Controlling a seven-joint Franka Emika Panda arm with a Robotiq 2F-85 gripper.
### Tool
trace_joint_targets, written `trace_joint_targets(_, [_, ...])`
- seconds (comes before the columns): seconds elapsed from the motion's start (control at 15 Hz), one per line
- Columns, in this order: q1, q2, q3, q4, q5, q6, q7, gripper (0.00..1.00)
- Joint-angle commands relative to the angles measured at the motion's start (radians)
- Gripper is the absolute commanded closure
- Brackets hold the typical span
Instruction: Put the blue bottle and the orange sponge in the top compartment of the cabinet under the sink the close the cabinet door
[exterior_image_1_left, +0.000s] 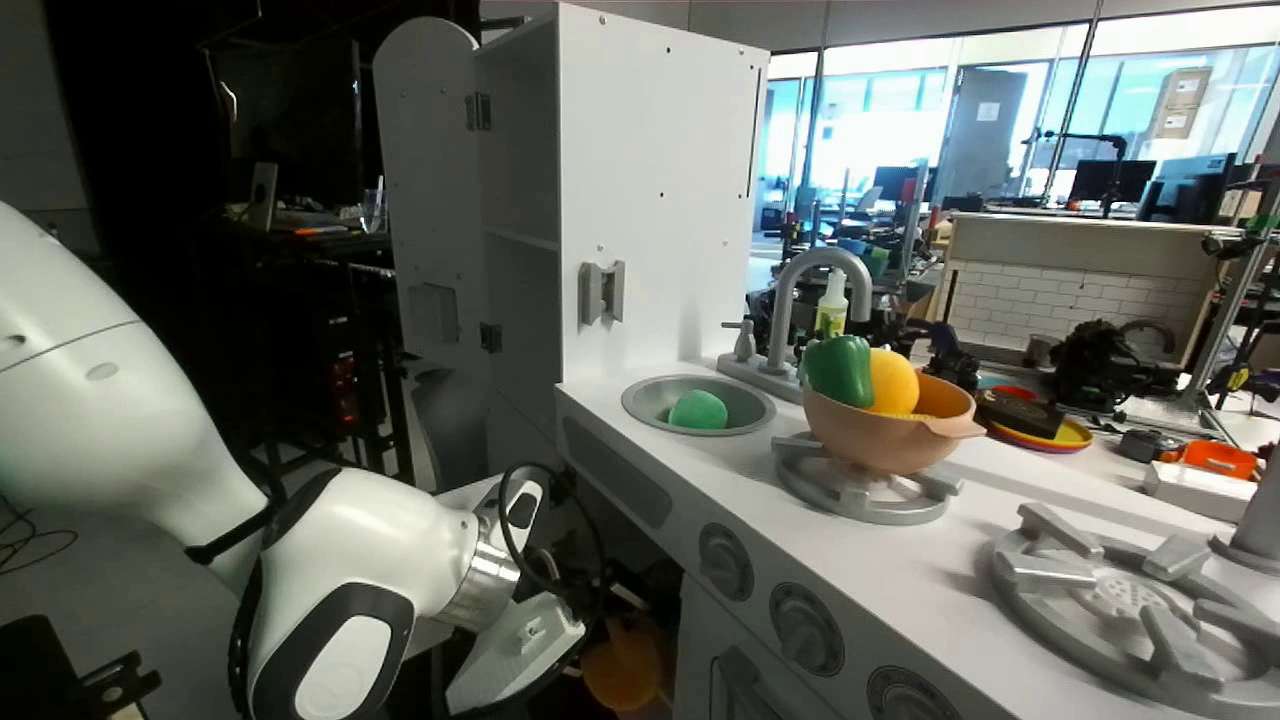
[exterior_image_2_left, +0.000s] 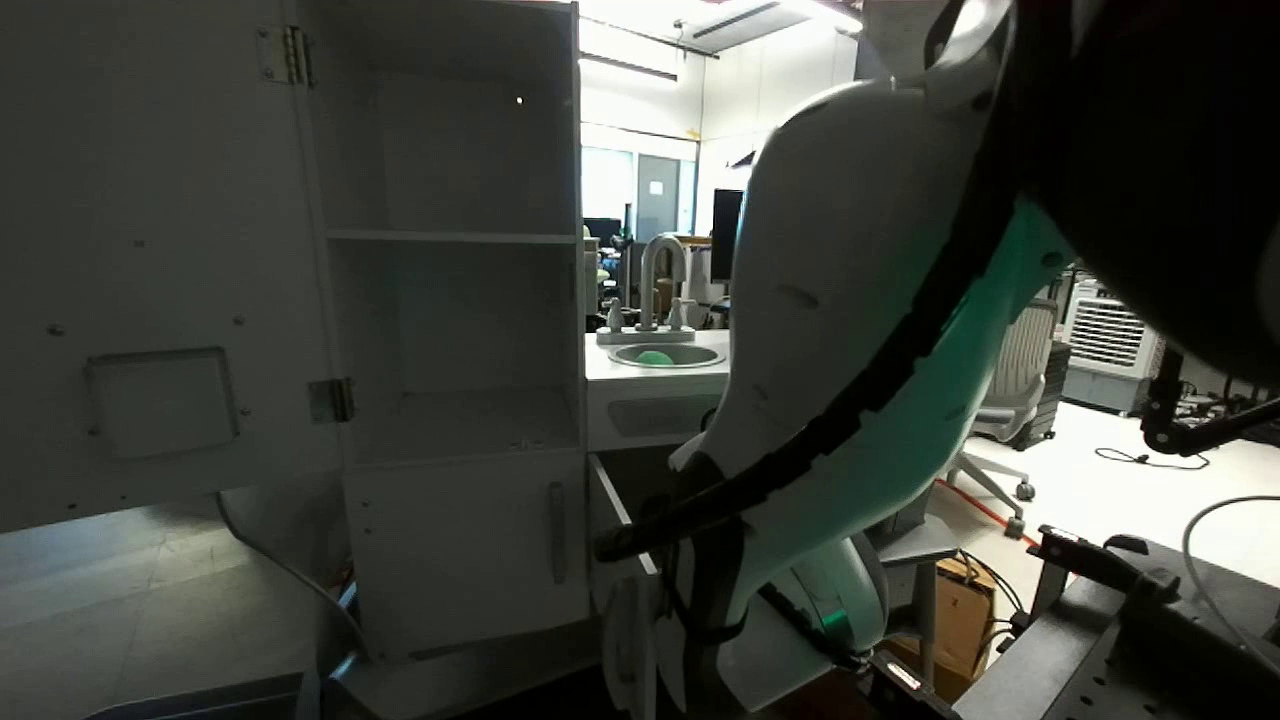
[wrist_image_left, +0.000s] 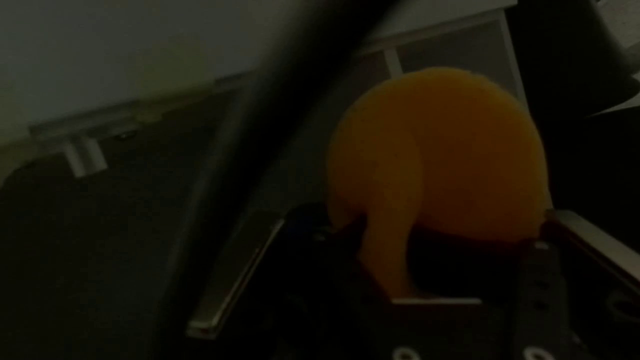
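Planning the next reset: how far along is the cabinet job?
Done: the cabinet door stands open; the blue bottle can't be made out, so that step is unconfirmed.
In hand: the orange sponge, apparently gripped in the wrist view.
Left, as I read it: settle the sponge in place, release it, then close that open door.

This looks like a robot lab. A big robot arm (exterior_image_1_left: 380, 530) is at the front edge of a toy kitchen (exterior_image_1_left: 930, 570). Past the back edge are computer screens (exterior_image_1_left: 1085, 182) and glass walls (exterior_image_1_left: 900, 95).
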Motion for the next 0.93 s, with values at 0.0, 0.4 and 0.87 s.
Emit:
trace_joint_targets(0.0, [-0.025,0.0,0.035,0.039,0.03,0.154,-0.067,1.0])
trace_joint_targets(0.4, [0.028,0.001,0.005,0.0,0.056,0.146,-0.023,1.0])
trace_joint_targets(0.87, [0.123,0.003,-0.063,-0.047,0.109,0.121,0.054,1.0])
